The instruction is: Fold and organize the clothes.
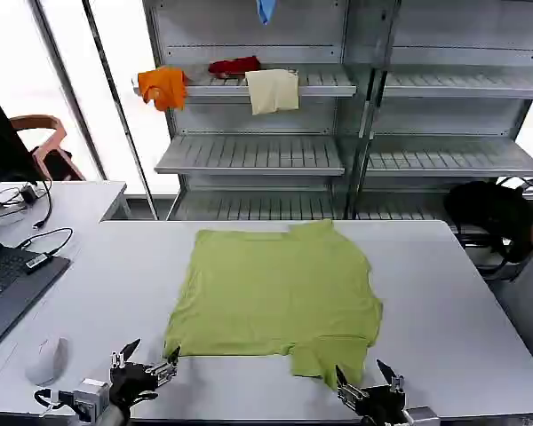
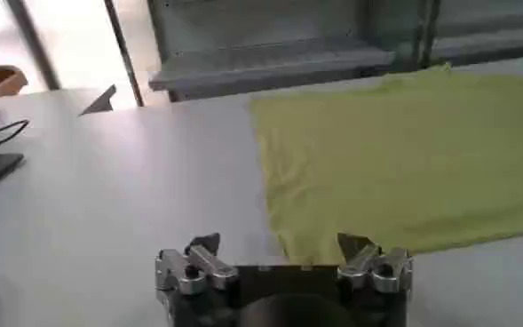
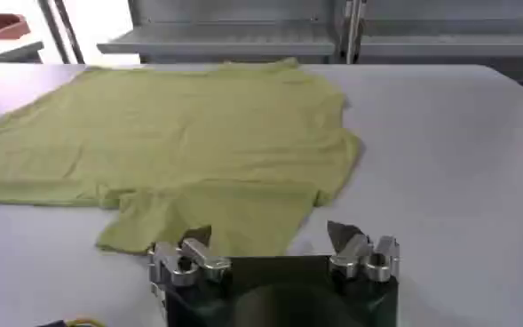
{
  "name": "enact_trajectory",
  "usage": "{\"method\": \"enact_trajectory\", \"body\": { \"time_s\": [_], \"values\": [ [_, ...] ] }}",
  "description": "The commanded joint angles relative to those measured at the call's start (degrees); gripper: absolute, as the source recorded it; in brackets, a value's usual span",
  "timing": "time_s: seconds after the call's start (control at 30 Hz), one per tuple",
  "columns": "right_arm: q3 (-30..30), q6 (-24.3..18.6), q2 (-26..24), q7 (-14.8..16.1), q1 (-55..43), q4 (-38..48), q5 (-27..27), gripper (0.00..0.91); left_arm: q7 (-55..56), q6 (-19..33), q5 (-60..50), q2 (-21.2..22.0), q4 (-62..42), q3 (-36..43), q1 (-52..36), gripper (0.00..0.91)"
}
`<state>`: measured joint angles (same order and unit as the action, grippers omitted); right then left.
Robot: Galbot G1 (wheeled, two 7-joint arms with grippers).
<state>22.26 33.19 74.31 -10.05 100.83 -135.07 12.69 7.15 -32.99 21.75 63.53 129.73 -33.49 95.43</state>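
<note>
T-shirt [image 1: 280, 297] lies spread flat on the desk [image 1: 444, 302], not yet folded. The left pincer [image 1: 146, 364], fingers apart, sits just beside its near left corner. The right pincer [image 1: 366, 379], also apart, is at the near sleeve [image 1: 329, 359]. I judge the folding is only beginning; next each pincer must close on an edge.

Lime T-shirt [image 3: 199, 142]: spread flat, plain side up, on the grey desk [image 3: 456, 160], one sleeve nearest the right gripper [image 3: 274, 249]. Gripper fingers spread wide, holding nothing, just short of that sleeve. Metal shelving [image 3: 243, 35] beyond the desk's far edge.
</note>
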Motion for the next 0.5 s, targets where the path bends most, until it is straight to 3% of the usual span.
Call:
{"method": "enact_trajectory", "body": {
  "time_s": [0.03,0.1,0.13,0.17,0.2,0.23,0.27,0.3,0.33,0.37,0.4,0.5],
  "values": [
    [-0.3,0.0,0.6,-0.3,0.0,0.3,-0.1,0.756,0.1,0.0,-0.9,0.0,-1.0,0.4,-1.0,0.907],
    [-1.0,0.0,0.6,-0.1,0.0,0.5,-1.1,0.705,0.1,0.0,-1.0,0.2,-1.3,0.9,-1.4,0.907],
    [-1.5,0.0,0.5,0.0,-0.1,0.7,-1.5,0.534,0.2,0.0,-1.1,0.3,-1.5,1.2,-1.7,0.907],
    [-1.6,0.0,0.5,0.0,-0.2,1.0,-1.9,0.474,0.1,0.0,-1.3,0.3,-1.6,1.5,-1.9,0.907],
    [-1.8,0.0,0.5,0.0,-0.4,1.2,-2.1,0.353,0.2,0.0,-1.6,0.4,-2.0,2.0,-2.4,0.816],
    [-1.9,0.0,0.5,0.0,-0.6,1.4,-2.2,0.292,0.3,0.0,-1.6,0.5,-2.6,2.1,-2.7,0.736],
    [-1.9,0.0,0.6,0.0,-0.8,1.7,-2.4,0.171,0.2,0.0,-2.0,0.6,-3.1,2.4,-3.1,0.363],
    [-1.9,0.0,0.6,0.0,-0.9,1.7,-2.4,0.141,0.4,-0.1,-2.1,0.6,-3.4,2.8,-3.3,0.252],
    [-1.8,0.0,0.5,0.1,-0.8,1.7,-2.5,0.040,0.4,-0.1,-2.5,0.6,-3.4,2.9,-3.3,0.081],
    [-1.8,0.0,0.5,0.0,-0.7,1.7,-2.5,0.040,0.3,-0.1,-2.8,0.6,-3.7,3.1,-3.3,0.030],
    [-1.7,0.0,0.4,0.1,-0.6,1.5,-2.5,0.000,0.4,-0.1,-3.0,0.6,-3.7,3.2,-3.1,0.020],
    [-1.3,0.0,0.3,0.2,-0.3,1.4,-2.4,0.000,0.2,-0.1,-3.1,0.5,-3.3,3.3,-2.5,0.010]
  ]
}}
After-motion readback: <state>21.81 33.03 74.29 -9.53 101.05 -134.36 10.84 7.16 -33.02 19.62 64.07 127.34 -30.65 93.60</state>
